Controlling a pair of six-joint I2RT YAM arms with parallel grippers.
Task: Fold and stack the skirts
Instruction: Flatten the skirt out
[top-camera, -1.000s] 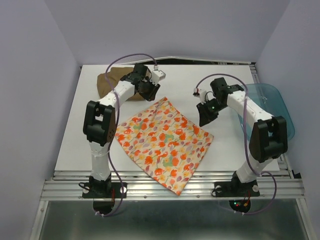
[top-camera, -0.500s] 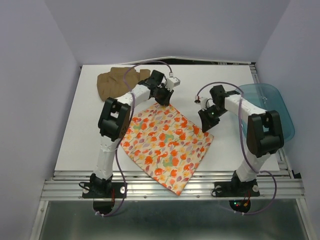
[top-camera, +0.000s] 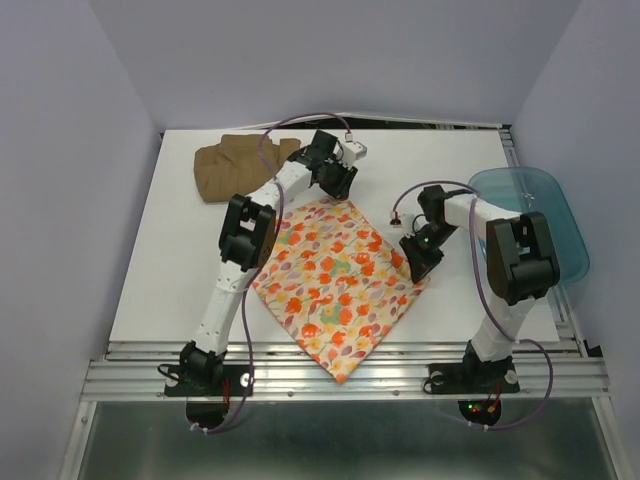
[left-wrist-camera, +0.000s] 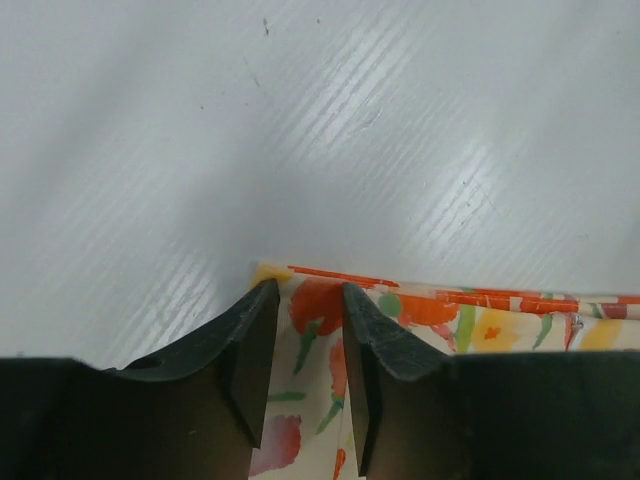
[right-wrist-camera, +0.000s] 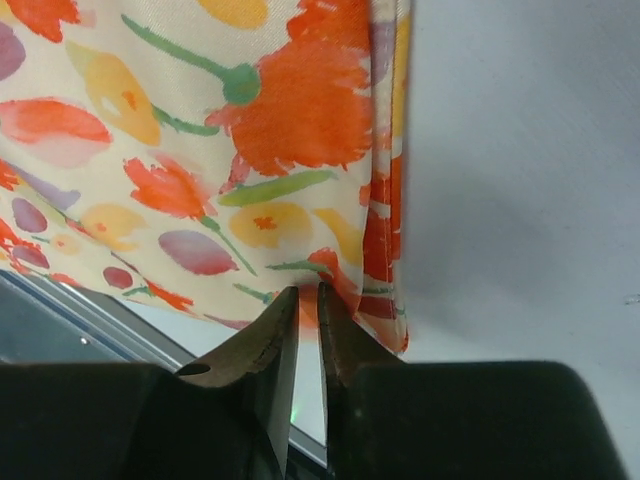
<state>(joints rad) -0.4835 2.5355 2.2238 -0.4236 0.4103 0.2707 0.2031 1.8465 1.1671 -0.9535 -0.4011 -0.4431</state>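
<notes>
The leaf-print skirt (top-camera: 335, 290) lies spread flat as a diamond in the middle of the white surface (top-camera: 170, 270), its lowest corner near the bottom edge. It shows no fold across its face, though the right wrist view shows doubled layers at the edge. The tan skirt (top-camera: 225, 168) lies flat in a compact, folded bundle at the upper left, close to the printed one.

The left hand (top-camera: 338, 188) is down at the printed skirt's top corner. Its fingers (left-wrist-camera: 250, 350) stand narrow astride the corner with cloth between them, but I cannot tell whether they grip it. The right hand (top-camera: 420, 265) is at the right corner, its fingers almost together and pinching the layered hem.

I judge the task to be at an early stage: the first fold of the printed skirt is only being set up, and the stacking is not yet done. A teal tub (top-camera: 545, 200) stands at the right edge.
</notes>
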